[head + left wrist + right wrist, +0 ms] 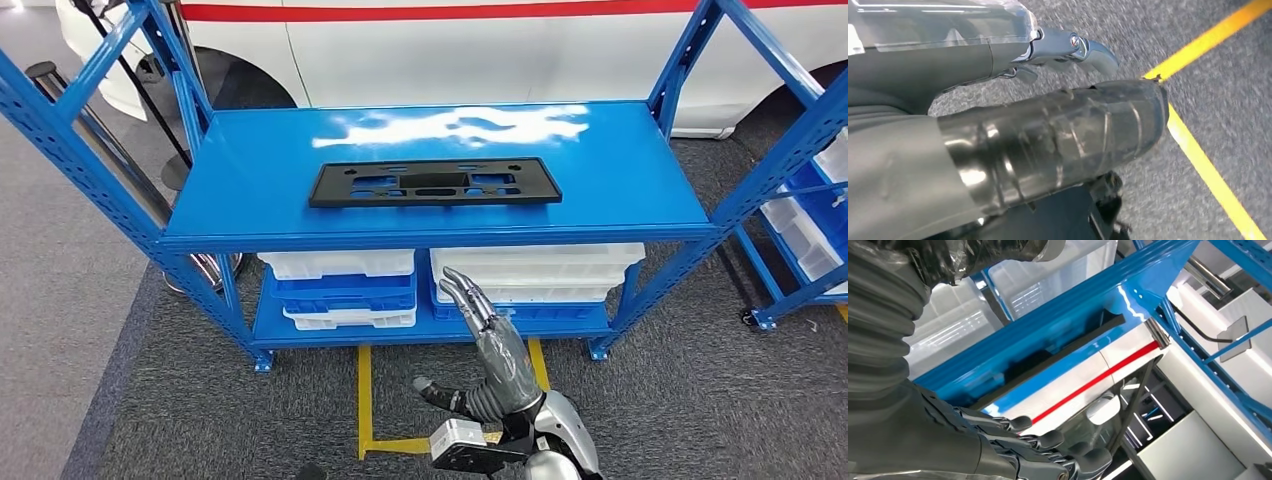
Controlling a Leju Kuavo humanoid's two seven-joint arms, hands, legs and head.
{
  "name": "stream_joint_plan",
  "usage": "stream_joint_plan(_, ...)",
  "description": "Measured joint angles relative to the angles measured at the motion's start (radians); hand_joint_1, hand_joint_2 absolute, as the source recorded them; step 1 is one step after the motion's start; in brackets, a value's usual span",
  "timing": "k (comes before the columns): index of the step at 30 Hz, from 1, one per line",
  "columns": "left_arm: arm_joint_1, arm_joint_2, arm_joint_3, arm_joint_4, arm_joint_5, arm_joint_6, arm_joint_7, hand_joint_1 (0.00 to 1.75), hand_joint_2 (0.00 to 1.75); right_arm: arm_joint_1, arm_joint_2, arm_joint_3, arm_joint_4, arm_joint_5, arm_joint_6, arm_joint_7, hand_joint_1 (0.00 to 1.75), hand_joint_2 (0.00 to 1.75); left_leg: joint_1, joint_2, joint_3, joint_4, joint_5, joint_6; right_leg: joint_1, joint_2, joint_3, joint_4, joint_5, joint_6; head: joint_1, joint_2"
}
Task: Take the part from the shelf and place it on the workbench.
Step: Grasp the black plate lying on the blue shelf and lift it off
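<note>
A flat black plastic part point(435, 182) with several cut-outs lies lengthwise in the middle of the blue shelf's top board point(620, 170). My right hand point(490, 345) is raised in front of the shelf, below the top board and a little right of the part's middle; its fingers are stretched out and close together and hold nothing. The right wrist view looks past those fingers point(1048, 450) and up at the board's edge, with the part point(1058, 352) seen edge-on. My left hand point(1048, 135) hangs over the grey floor, its taped thumb out, holding nothing.
White and blue bins point(340, 275) are stacked on the lower shelf board. A white car point(500, 50) with a red stripe stands behind the shelf. A second blue rack point(810, 220) stands at the right. Yellow tape point(364, 400) marks the grey carpet in front.
</note>
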Motion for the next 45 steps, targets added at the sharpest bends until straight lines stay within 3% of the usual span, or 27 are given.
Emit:
stream_joint_plan(2, -0.001, 0.000, 0.000, 0.000, 0.000, 0.000, 0.000, 0.00, 0.00, -0.001, 0.000, 0.000, -0.001, 0.000, 0.000, 0.000, 0.00, 1.75, 0.001, -0.002, -0.015, 0.040, -0.030, -0.012, -0.008, -0.002, 0.004, -0.008, 0.004, -0.008, -0.002, 0.000)
stream_joint_plan(5, 0.001, 0.000, 0.000, 0.000, 0.000, 0.000, 0.000, 0.00, 0.00, 0.000, 0.000, 0.000, -0.001, 0.000, 0.000, -0.001, 0.00, 1.75, 0.013, -0.003, -0.099, 0.223, -0.121, -0.029, -0.012, -0.004, 0.003, -0.010, 0.006, -0.011, -0.004, 0.000)
stream_joint_plan(6, 0.002, 0.000, 0.000, 0.000, 0.000, 0.000, 0.001, 0.00, 0.00, 0.001, 0.000, 0.000, -0.001, 0.000, 0.001, -0.001, 0.00, 1.75, 0.018, -0.002, -0.121, 0.268, -0.132, -0.034, -0.012, -0.004, 0.003, -0.010, 0.006, -0.011, -0.004, 0.000)
stream_joint_plan(7, 0.002, 0.000, 0.000, 0.000, 0.001, 0.000, 0.001, 0.00, 0.00, 0.002, -0.001, 0.000, 0.000, 0.001, 0.001, -0.001, 0.00, 1.75, 0.022, -0.002, -0.126, 0.278, -0.123, -0.038, -0.014, -0.004, 0.003, -0.009, 0.006, -0.010, -0.004, 0.000)
stream_joint_plan(8, 0.003, 0.000, 0.000, 0.000, 0.001, 0.000, 0.002, 0.00, 0.00, 0.003, -0.001, 0.000, 0.000, 0.001, 0.002, -0.001, 0.00, 1.75, 0.025, -0.002, -0.112, 0.247, -0.096, -0.040, -0.016, -0.003, 0.005, -0.009, 0.005, -0.009, -0.005, 0.000)
stream_joint_plan(10, 0.002, 0.000, 0.000, 0.000, 0.001, 0.000, 0.002, 0.00, 0.00, 0.003, 0.000, 0.000, 0.000, 0.002, 0.002, -0.001, 0.00, 1.75, 0.030, -0.002, -0.045, 0.107, -0.023, -0.044, -0.020, -0.002, 0.009, -0.008, 0.003, -0.003, -0.004, 0.000)
stream_joint_plan(11, 0.001, 0.000, 0.000, 0.000, 0.001, 0.000, 0.002, 0.00, 0.00, 0.003, 0.000, 0.000, 0.000, 0.002, 0.002, -0.001, 0.00, 1.75, 0.029, -0.003, -0.016, 0.049, -0.002, -0.045, -0.021, -0.001, 0.011, -0.008, 0.002, 0.002, -0.004, 0.000)
stream_joint_plan(13, 0.000, 0.000, -0.001, 0.000, 0.000, 0.000, 0.003, 0.00, 0.00, 0.003, -0.001, 0.000, -0.001, 0.003, 0.001, -0.001, 0.00, 1.75, 0.025, -0.006, 0.006, -0.003, 0.003, -0.037, -0.019, 0.000, 0.008, -0.007, 0.003, 0.013, -0.004, 0.000)
stream_joint_plan(17, 0.002, 0.000, -0.001, 0.000, -0.001, 0.000, 0.003, 0.00, 0.00, 0.004, -0.002, -0.004, -0.001, 0.003, 0.001, -0.001, 0.00, 1.75, 0.021, -0.006, 0.006, -0.014, 0.008, -0.007, -0.020, 0.000, 0.003, -0.006, 0.001, 0.037, -0.003, 0.000)
stream_joint_plan(19, 0.001, 0.000, -0.001, 0.000, -0.001, 0.000, 0.003, 0.00, 0.00, 0.006, -0.003, -0.009, -0.001, 0.002, 0.002, 0.000, 0.00, 1.75, 0.020, -0.003, 0.007, -0.021, 0.014, 0.011, -0.022, -0.001, -0.028, 0.062, -0.043, 0.042, -0.003, 0.000)
stream_joint_plan(21, 0.001, 0.000, -0.001, 0.000, -0.002, -0.001, 0.004, 0.00, 0.00, 0.012, -0.006, -0.016, -0.001, 0.002, 0.004, 0.002, 0.00, 1.75, 0.014, -0.001, 0.005, -0.020, 0.014, 0.021, -0.019, -0.002, -0.090, 0.197, -0.109, 0.041, -0.003, 0.000)
stream_joint_plan(22, 0.002, 0.000, -0.001, 0.000, -0.002, -0.002, 0.004, 0.00, 0.00, 0.016, -0.009, -0.019, -0.001, 0.003, 0.005, 0.003, 0.00, 1.75, 0.010, -0.001, 0.005, -0.019, 0.013, 0.023, -0.017, -0.002, -0.116, 0.251, -0.126, 0.040, -0.003, 0.000)
stream_joint_plan(23, 0.003, 0.000, -0.001, 0.000, -0.002, -0.002, 0.004, 0.00, 0.00, 0.020, -0.012, -0.022, -0.001, 0.003, 0.005, 0.004, 0.00, 1.75, 0.006, -0.001, 0.005, -0.018, 0.012, 0.026, -0.015, -0.002, -0.129, 0.275, -0.124, 0.037, -0.003, 0.000)
stream_joint_plan(24, 0.004, 0.000, -0.001, 0.000, -0.002, -0.002, 0.004, 0.00, 0.00, 0.022, -0.015, -0.025, -0.001, 0.004, 0.006, 0.004, 0.00, 1.75, 0.002, -0.001, 0.006, -0.016, 0.011, 0.027, -0.013, -0.002, -0.121, 0.258, -0.103, 0.032, -0.003, 0.000)
stream_joint_plan(27, 0.003, -0.001, -0.001, 0.000, -0.002, -0.003, 0.005, 0.00, 0.00, 0.023, -0.019, -0.031, -0.002, 0.006, 0.006, 0.005, 0.00, 1.75, -0.007, -0.003, 0.008, -0.008, 0.003, 0.028, 0.000, -0.003, -0.032, 0.071, -0.014, 0.008, -0.003, 0.000)
stream_joint_plan(29, 0.003, -0.002, -0.002, 0.000, -0.004, -0.004, 0.007, 0.00, 0.00, 0.025, -0.020, -0.035, -0.006, 0.007, 0.006, 0.006, 0.00, 1.75, -0.010, -0.003, 0.004, -0.003, 0.000, 0.023, 0.005, -0.003, -0.004, 0.009, -0.004, 0.001, -0.003, 0.000)
stream_joint_plan(33, 0.003, -0.001, -0.002, 0.001, -0.010, -0.005, 0.010, 0.00, 0.00, 0.032, -0.022, -0.041, -0.014, 0.010, 0.005, 0.006, 0.00, 1.75, -0.012, -0.003, -0.003, 0.017, -0.019, 0.006, -0.004, -0.003, 0.003, -0.006, 0.002, -0.005, -0.005, 0.000)
stream_joint_plan(34, 0.002, 0.000, -0.002, 0.002, -0.011, -0.005, 0.010, 0.00, 0.00, 0.033, -0.022, -0.042, -0.016, 0.010, 0.006, 0.005, 0.00, 1.75, -0.010, -0.004, -0.018, 0.052, -0.042, -0.002, -0.010, -0.004, 0.005, -0.010, 0.003, -0.007, -0.006, 0.000)
stream_joint_plan(36, 0.003, 0.000, -0.002, 0.002, -0.011, -0.005, 0.010, 0.00, 0.00, 0.034, -0.023, -0.042, -0.018, 0.011, 0.006, 0.005, 0.00, 1.75, 0.002, -0.004, -0.075, 0.177, -0.107, -0.018, -0.015, -0.005, 0.005, -0.011, 0.004, -0.009, -0.007, 0.000)
stream_joint_plan(38, 0.005, 0.000, -0.002, 0.002, -0.012, -0.005, 0.010, 0.00, 0.00, 0.038, -0.023, -0.043, -0.018, 0.011, 0.006, 0.005, 0.00, 1.75, 0.015, -0.004, -0.124, 0.276, -0.137, -0.030, -0.019, -0.006, 0.004, -0.011, 0.004, -0.007, -0.007, 0.000)
stream_joint_plan(39, 0.005, 0.000, -0.002, 0.002, -0.012, -0.005, 0.011, 0.00, 0.00, 0.041, -0.023, -0.043, -0.018, 0.011, 0.006, 0.005, 0.00, 1.75, 0.020, -0.004, -0.123, 0.272, -0.121, -0.035, -0.022, -0.005, 0.005, -0.010, 0.004, -0.005, -0.007, 0.000)
stream_joint_plan(40, 0.005, 0.001, -0.002, 0.002, -0.013, -0.005, 0.011, 0.00, 0.00, 0.043, -0.024, -0.045, -0.018, 0.011, 0.006, 0.004, 0.00, 1.75, 0.025, -0.004, -0.102, 0.228, -0.088, -0.040, -0.026, -0.004, 0.007, -0.010, 0.003, -0.002, -0.007, 0.000)
stream_joint_plan(42, 0.005, 0.001, -0.002, 0.003, -0.016, -0.005, 0.012, 0.00, 0.00, 0.046, -0.024, -0.048, -0.019, 0.011, 0.005, 0.003, 0.00, 1.75, 0.031, -0.004, -0.031, 0.082, -0.017, -0.048, -0.032, -0.003, 0.013, -0.010, 0.000, 0.010, -0.007, 0.000)
stream_joint_plan(43, 0.004, 0.001, -0.002, 0.003, -0.017, -0.005, 0.012, 0.00, 0.00, 0.047, -0.024, -0.050, -0.020, 0.012, 0.005, 0.003, 0.00, 1.75, 0.030, -0.005, -0.005, 0.028, 0.000, -0.046, -0.033, -0.002, 0.013, -0.010, -0.001, 0.018, -0.008, 0.000)
stream_joint_plan(45, 0.004, 0.001, -0.003, 0.003, -0.017, -0.005, 0.013, 0.00, 0.00, 0.049, -0.024, -0.054, -0.024, 0.013, 0.005, 0.002, 0.00, 1.75, 0.024, -0.008, 0.009, -0.008, 0.000, -0.036, -0.030, -0.001, 0.012, -0.012, 0.002, 0.034, -0.008, 0.000)
